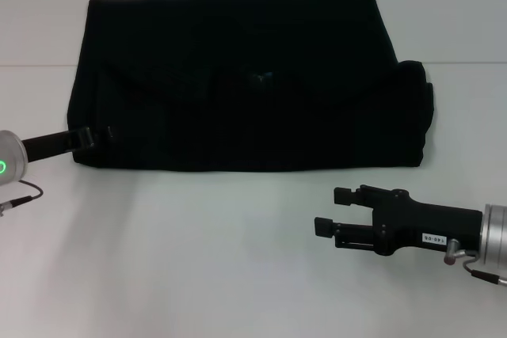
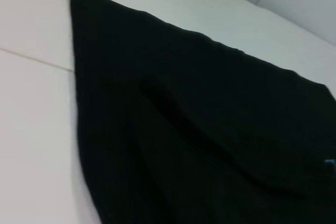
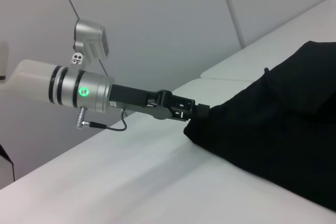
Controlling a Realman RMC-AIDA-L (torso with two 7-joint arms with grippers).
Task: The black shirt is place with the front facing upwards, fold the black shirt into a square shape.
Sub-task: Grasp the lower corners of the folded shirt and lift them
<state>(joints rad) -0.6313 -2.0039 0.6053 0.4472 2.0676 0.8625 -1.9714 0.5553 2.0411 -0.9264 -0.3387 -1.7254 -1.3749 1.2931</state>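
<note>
Nearest the head camera, the right claw [image 1: 327, 211] hovers over the bare white worktop [image 1: 198, 259] toward its near right corner, its two black fingers spread apart and holding nothing, pointing toward the left. It is well apart from the shirt [image 1: 245, 85], which lies farther back across the middle of the worktop, already folded into a wide, roughly rectangular block with a straight near edge and a straight far edge. On the shirt's right side a thick bunched fold of cloth sticks out past the block. A tiny speck of blue shows near the middle of the black cloth; no lettering can be made out. The left claw [image 1: 101, 135] reaches in from the left edge of the worktop and meets the shirt's near left corner; in the right wrist view the left claw's [image 3: 197, 110] tip is right at the cloth's [image 3: 273, 129] corner, and it cannot be told whether its fingers are closed on the fabric. The left wrist view is filled mostly by black cloth [image 2: 210, 119] with a soft crease running across it, lying on the pale worktop [image 2: 31, 129].
</note>
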